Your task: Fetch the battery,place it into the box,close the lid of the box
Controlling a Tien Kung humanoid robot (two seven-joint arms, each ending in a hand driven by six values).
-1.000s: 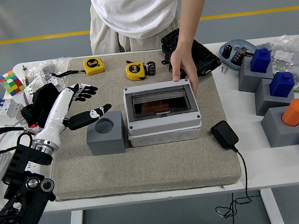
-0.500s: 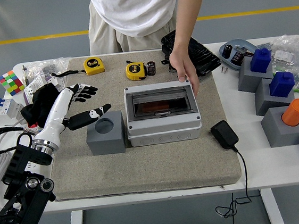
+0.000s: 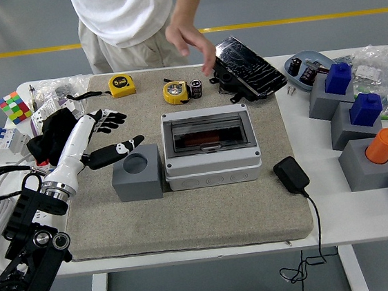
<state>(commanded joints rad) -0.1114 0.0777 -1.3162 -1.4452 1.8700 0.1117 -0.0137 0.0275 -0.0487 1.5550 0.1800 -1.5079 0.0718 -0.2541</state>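
The grey box (image 3: 211,148) stands mid-mat with its dark clear lid shut; something orange-brown shows through the lid. A small black battery (image 3: 196,88) stands on the mat behind the box, next to a yellow tape measure (image 3: 175,92). My left hand (image 3: 110,135) hovers left of the box, above and beside a grey block (image 3: 137,173), fingers spread and empty. My right arm is out of view. A person stands at the far side; their hand (image 3: 190,38) is raised in the air above the battery, holding nothing.
A second yellow tape measure (image 3: 122,85) lies at the mat's back left. A black case (image 3: 246,69) lies behind the box. A black charger (image 3: 291,175) lies right of the box. Blue and grey blocks (image 3: 346,105) and an orange cylinder (image 3: 383,145) stand at the right.
The person's hand has lifted off the box's right rear corner and moved up and left; the person has shifted left. My left hand has not moved.
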